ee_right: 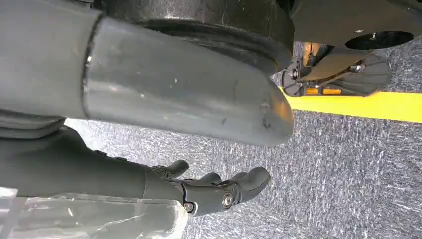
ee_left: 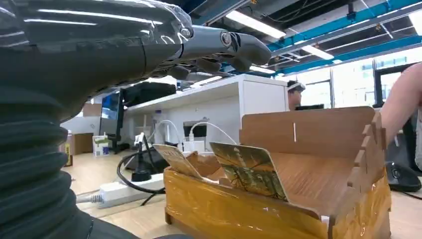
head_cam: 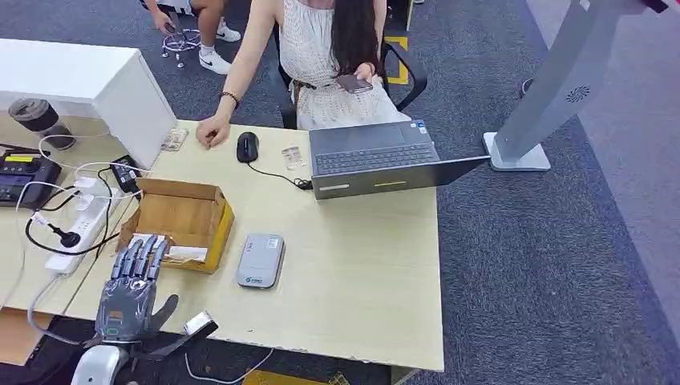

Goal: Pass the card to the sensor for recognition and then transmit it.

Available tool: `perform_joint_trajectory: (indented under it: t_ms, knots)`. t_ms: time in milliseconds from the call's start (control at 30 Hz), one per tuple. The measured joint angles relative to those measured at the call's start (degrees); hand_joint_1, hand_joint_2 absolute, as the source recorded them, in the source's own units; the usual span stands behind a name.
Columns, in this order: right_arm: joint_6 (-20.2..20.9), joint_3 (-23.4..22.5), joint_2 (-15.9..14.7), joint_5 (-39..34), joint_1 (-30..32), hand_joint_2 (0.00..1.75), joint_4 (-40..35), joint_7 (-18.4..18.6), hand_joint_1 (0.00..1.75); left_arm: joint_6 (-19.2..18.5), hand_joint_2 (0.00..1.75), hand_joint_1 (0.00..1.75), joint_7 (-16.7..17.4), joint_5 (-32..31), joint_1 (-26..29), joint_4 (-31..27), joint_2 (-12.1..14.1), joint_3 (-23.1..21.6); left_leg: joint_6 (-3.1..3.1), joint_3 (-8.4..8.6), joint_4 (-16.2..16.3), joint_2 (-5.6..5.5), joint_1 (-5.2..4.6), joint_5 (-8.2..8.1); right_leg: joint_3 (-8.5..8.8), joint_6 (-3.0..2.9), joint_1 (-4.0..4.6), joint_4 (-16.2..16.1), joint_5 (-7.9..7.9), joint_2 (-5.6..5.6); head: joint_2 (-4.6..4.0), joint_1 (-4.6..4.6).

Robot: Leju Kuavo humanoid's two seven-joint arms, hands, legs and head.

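Two cards [ee_left: 249, 169] stand in the box [head_cam: 180, 220] just under the left hand's [head_cam: 132, 277] spread, empty fingers.

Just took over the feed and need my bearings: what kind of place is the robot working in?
Most likely an office or lab workspace: a person sits at a light wooden desk with a laptop and mouse, grey carpet underfoot, and a power strip beside it.

Left hand [head_cam: 131, 282] extended, empty (fingers [head_cam: 138, 257] straight); right hand [ee_right: 199, 191] hanging.
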Motion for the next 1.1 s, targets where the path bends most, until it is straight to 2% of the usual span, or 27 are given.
perform_joint_trajectory:
  t_ms: [133, 267, 400, 567, 667, 1100]
  knots:
    - [0.2, 0.0, 0.0, 0.0, 0.0, 0.00, 0.0, 0.0, 0.00, -0.5, 1.75, 0.00, 1.2, 0.2, -0.4, 0.0, 0.5, -0.6, 0.00, 0.00, 0.0, 0.01, 0.00, 0.00, -0.01, 0.00, 0.00, 0.0, 0.00, 0.01, 0.00, 0.00]
    - [0.2, 0.0, 0.0, 0.7, 0.0, 0.00, 0.0, 0.0, 0.00, -3.9, 1.75, 0.00, 3.6, 0.9, -1.3, 0.0, 1.8, -1.4, 0.00, 0.00, 0.0, 0.00, 0.00, 0.00, -0.01, 0.00, 0.00, 0.0, 0.00, 0.00, 0.00, 0.02]
    - [0.3, 0.0, 0.0, 0.8, 0.0, 0.00, 0.0, 0.0, 0.00, -6.2, 1.75, 0.00, 4.5, 1.3, -2.4, 0.0, 2.6, -1.6, 0.00, 0.01, 0.0, 0.01, 0.00, 0.00, -0.01, 0.00, 0.00, 0.0, 0.00, 0.01, 0.00, 0.00]
    - [0.6, 0.0, 0.0, 0.8, 0.0, 0.00, 0.0, 0.1, 0.00, -15.8, 1.75, 0.00, 6.7, 2.7, -3.6, 0.0, 3.8, -2.2, 0.00, 0.00, 0.0, 0.01, 0.00, 0.00, -0.01, 0.00, 0.01, 0.0, 0.00, 0.00, 0.00, 0.00]
    - [0.6, 0.0, 0.0, 0.9, 0.0, 0.00, 0.0, 0.3, 0.00, -18.4, 1.75, 0.00, 7.0, 3.4, -4.5, 0.0, 4.7, -2.8, 0.00, 0.01, 0.0, 0.01, 0.01, 0.00, 0.00, 0.00, 0.00, 0.0, 0.00, 0.01, 0.00, 0.02]
    - [0.6, 0.0, 0.0, 0.9, 0.0, 0.00, 0.0, 0.2, 0.00, -19.1, 1.75, 0.00, 7.2, 3.8, -5.3, -0.9, 5.9, -3.8, 0.00, 0.00, 0.0, 0.01, 0.00, 0.00, -0.01, 0.00, 0.00, 0.0, 0.00, 0.01, 0.00, 0.02]
